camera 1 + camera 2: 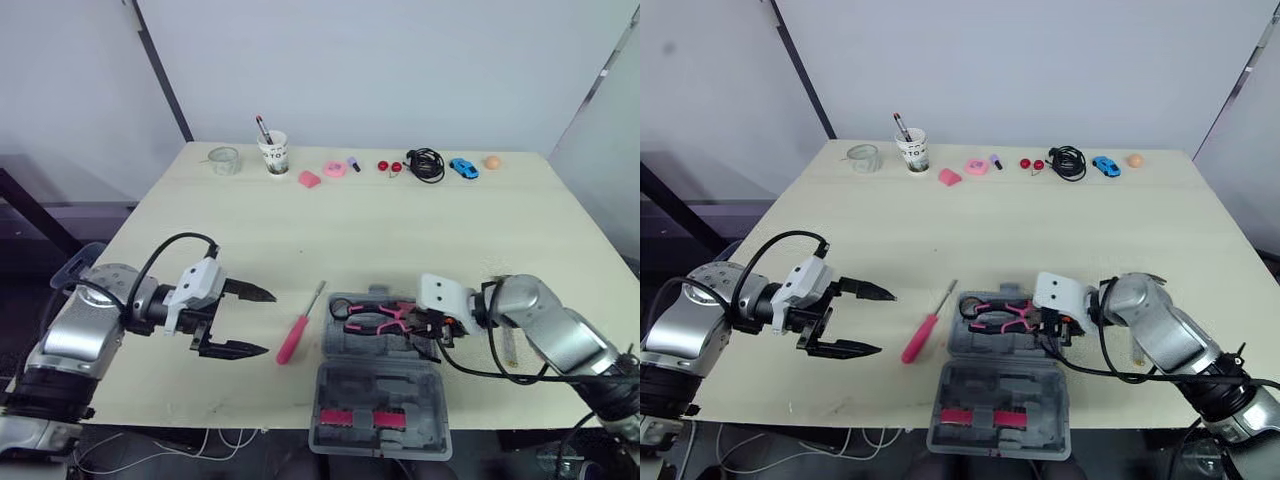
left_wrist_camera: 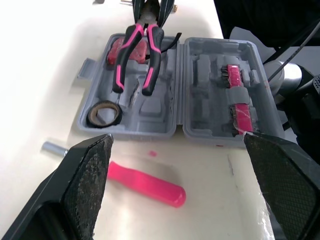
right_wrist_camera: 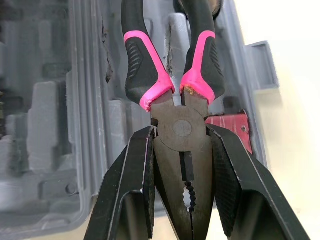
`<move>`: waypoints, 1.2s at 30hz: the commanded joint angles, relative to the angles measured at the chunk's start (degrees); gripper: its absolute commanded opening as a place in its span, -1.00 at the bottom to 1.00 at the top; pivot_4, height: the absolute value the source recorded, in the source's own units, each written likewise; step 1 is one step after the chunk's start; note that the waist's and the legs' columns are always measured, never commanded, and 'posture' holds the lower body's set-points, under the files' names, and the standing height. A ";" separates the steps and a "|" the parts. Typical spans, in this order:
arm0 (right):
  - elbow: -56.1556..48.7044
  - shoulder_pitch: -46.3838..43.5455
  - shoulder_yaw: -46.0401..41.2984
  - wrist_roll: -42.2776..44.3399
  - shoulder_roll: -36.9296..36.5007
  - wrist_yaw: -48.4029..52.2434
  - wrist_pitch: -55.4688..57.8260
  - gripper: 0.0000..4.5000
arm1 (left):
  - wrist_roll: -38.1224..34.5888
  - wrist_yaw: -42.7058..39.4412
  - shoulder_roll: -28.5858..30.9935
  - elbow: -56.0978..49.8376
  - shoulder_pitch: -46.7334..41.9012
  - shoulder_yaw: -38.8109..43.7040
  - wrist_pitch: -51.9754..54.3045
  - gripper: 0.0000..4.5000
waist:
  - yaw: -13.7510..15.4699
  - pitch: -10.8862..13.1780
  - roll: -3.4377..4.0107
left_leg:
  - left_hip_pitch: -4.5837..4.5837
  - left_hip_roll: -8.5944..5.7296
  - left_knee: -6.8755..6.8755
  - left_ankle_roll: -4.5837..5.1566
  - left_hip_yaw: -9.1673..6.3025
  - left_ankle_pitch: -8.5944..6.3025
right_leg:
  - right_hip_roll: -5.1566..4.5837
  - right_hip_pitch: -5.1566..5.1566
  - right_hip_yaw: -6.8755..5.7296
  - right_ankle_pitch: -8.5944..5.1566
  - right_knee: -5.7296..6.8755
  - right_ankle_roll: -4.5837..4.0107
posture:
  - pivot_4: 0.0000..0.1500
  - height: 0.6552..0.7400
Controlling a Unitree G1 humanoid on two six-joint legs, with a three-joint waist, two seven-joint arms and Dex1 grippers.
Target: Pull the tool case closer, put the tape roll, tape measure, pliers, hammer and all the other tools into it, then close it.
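Note:
The grey tool case (image 1: 378, 388) lies open at the table's front edge, its lid (image 2: 210, 107) folded toward me. My right gripper (image 3: 181, 132) is shut on the head of the pink-and-black pliers (image 1: 372, 314), holding them over the case's tray. A dark tape roll (image 2: 104, 113) and a red tool (image 3: 228, 125) sit in the tray. A pink-handled screwdriver (image 1: 296, 334) lies on the table just left of the case. My left gripper (image 1: 264, 322) hovers open to the left of the screwdriver, holding nothing.
Along the far edge stand a glass jar (image 1: 224, 160), a cup with pens (image 1: 273, 153), small pink items (image 1: 310, 179), a coiled black cable (image 1: 427, 163), a blue toy car (image 1: 463, 168) and an orange ball (image 1: 492, 161).

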 commanded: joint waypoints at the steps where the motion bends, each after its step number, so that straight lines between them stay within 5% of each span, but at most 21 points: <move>1: -2.52 -2.13 1.21 -1.90 0.24 0.04 1.16 -0.57 | -0.89 -3.03 1.05 -1.03 -0.16 1.82 -0.46 0.97 | 0.04 0.00 0.01 | 0.00 0.00 0.00 0.00 0.01 0.00 | 0.00 0.00 0.00 0.00 0.00 0.00 | 1.00 1.00; 27: 2.94 -3.02 7.29 -8.97 7.24 -1.74 -0.38 -0.57 | -1.39 -2.41 0.52 -2.46 0.13 1.79 1.51 0.97 | -0.23 0.00 0.00 | 0.01 0.00 0.00 0.00 0.00 0.00 | 0.01 0.00 -0.01 0.00 0.04 0.00 | 1.00 1.00; 28: 2.97 -2.98 7.15 -8.87 7.15 -1.60 -0.51 -0.13 | -1.39 -2.40 0.54 -2.44 0.14 1.81 1.53 1.00 | -0.23 0.00 0.00 | 0.01 0.00 0.00 0.00 0.00 0.00 | 0.01 0.00 -0.01 0.00 0.04 0.00 | 1.00 1.00; 33: 2.39 -2.21 5.02 -7.43 7.07 -1.63 -0.85 0.88 | -1.35 -2.28 0.54 -2.59 0.53 1.87 1.56 1.00 | -0.22 0.00 0.00 | 0.01 0.00 0.00 0.00 0.00 0.00 | 0.01 0.00 -0.01 0.00 0.04 0.00 | 1.00 1.00; 36: 2.13 -1.67 2.82 -5.35 7.39 -1.42 -0.71 0.98 | -1.29 -2.34 0.58 -2.40 0.58 1.95 1.45 1.00 | -0.22 0.00 0.00 | 0.01 0.00 0.00 0.00 0.00 0.00 | 0.01 0.00 -0.01 0.00 0.04 0.00 | 1.00 1.00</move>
